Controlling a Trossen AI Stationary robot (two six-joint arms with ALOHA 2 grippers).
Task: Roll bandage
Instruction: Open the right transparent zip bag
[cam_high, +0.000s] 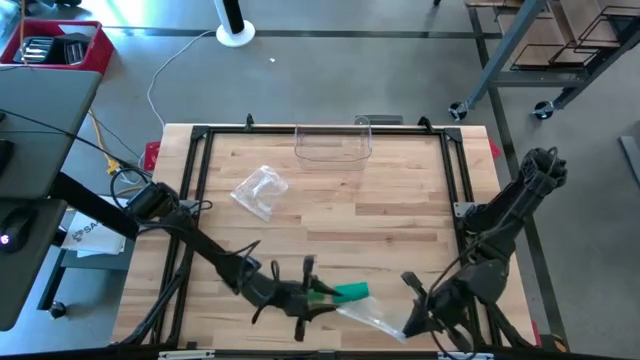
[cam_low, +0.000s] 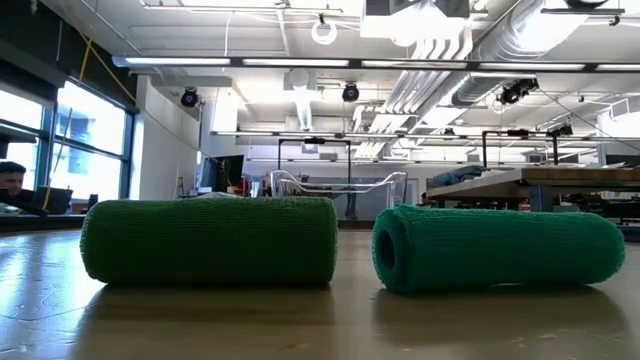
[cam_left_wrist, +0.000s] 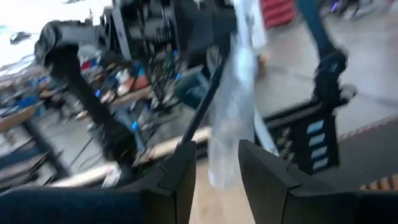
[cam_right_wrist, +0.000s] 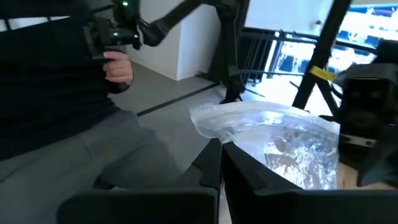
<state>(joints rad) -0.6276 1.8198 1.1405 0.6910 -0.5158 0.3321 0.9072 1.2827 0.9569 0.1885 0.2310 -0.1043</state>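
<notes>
at the high view's bottom centre, the left gripper (cam_high: 318, 293) is part open at one end of a clear plastic bag (cam_high: 372, 315) beside the green bandage roll (cam_high: 350, 292); the right gripper (cam_high: 412, 322) is pinching the other end.

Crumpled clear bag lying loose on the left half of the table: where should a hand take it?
Pinch the raised, creased ridge at the middle of the crumpled bag, coming straight down from above. It lies limp on the table with bare wood all round, and shows no stiff edge to slide under.
</notes>
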